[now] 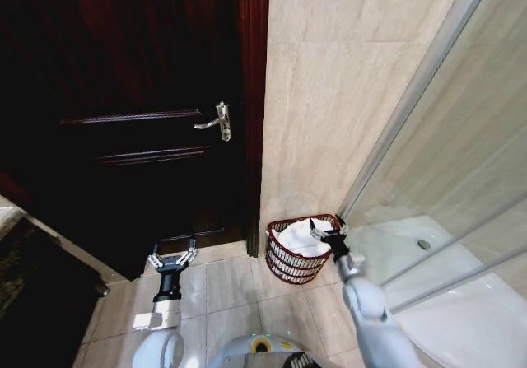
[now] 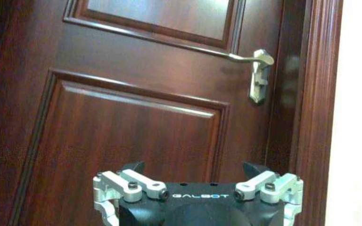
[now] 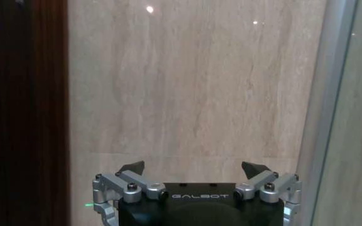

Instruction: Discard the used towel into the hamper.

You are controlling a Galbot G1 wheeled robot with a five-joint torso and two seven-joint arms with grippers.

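Observation:
The hamper (image 1: 284,261), a small reddish-brown ribbed basket, stands on the floor tiles at the foot of the wall beside the door frame. The white towel (image 1: 298,238) lies bunched inside it. My right gripper (image 1: 328,234) hovers open over the hamper's right rim with nothing between its fingers; in the right wrist view the same gripper (image 3: 193,168) faces the beige wall tiles. My left gripper (image 1: 172,258) is held open and low in front of the door, and in the left wrist view this gripper (image 2: 195,168) points at the door panel.
A dark wooden door (image 1: 123,137) with a silver lever handle (image 1: 216,123) is shut on the left. A glass shower screen (image 1: 445,162) and white shower tray (image 1: 461,302) lie right of the hamper. A dark counter stands at far left.

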